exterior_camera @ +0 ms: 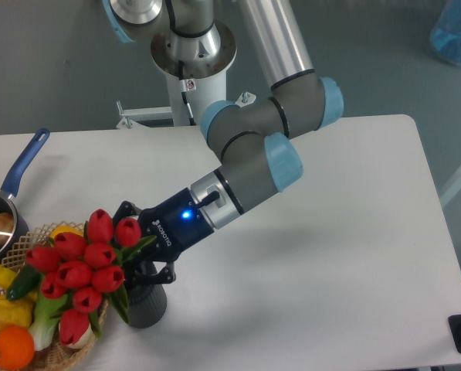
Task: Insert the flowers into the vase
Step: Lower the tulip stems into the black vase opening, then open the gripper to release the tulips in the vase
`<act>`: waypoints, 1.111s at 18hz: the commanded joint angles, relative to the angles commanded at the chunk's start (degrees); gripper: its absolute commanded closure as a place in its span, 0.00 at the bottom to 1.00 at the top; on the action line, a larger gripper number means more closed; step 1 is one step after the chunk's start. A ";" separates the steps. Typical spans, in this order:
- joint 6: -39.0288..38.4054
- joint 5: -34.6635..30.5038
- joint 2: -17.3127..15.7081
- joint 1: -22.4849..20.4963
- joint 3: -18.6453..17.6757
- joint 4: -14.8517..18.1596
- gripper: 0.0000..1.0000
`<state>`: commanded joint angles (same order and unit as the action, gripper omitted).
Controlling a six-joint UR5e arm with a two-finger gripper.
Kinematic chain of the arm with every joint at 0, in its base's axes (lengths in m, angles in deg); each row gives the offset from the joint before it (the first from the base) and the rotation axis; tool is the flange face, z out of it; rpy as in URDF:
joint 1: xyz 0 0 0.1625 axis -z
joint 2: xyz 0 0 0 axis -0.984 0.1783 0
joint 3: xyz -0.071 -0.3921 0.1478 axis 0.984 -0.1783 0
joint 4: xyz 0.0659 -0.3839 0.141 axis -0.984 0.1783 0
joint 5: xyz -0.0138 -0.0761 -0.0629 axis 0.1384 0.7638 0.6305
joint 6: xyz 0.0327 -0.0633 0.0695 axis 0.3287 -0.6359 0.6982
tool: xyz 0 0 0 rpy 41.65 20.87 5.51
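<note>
- Your white table carries everything; the grey floor lies beyond it, with the arm's pedestal behind the far edge and a blue translucent object in the far corner of the room, well away from the vase.
- The flowers hang tilted over the vase, heads leaning away from it toward the wicker basket just beside it. The stem end is hidden, so you cannot tell whether it sits in the mouth.
- The gripper is clamped on the bunch directly above the vase rim.
- Risk: the bunch is top-heavy and slanted. Let go before the stems seat deep and you may tip the vase toward the basket.
- Risk: stems catching the thick rim could shove the vase sideways.
- The saucepan sits beyond the basket.
</note>
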<state>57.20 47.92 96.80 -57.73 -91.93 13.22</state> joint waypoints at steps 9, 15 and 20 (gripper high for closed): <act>5.44 -2.37 0.26 0.00 -3.77 0.09 0.97; 8.87 -2.55 0.53 -0.26 -4.57 -0.09 0.77; 14.94 -2.64 0.97 -0.97 -5.36 0.00 0.21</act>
<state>72.14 45.29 97.77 -58.70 -97.29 13.22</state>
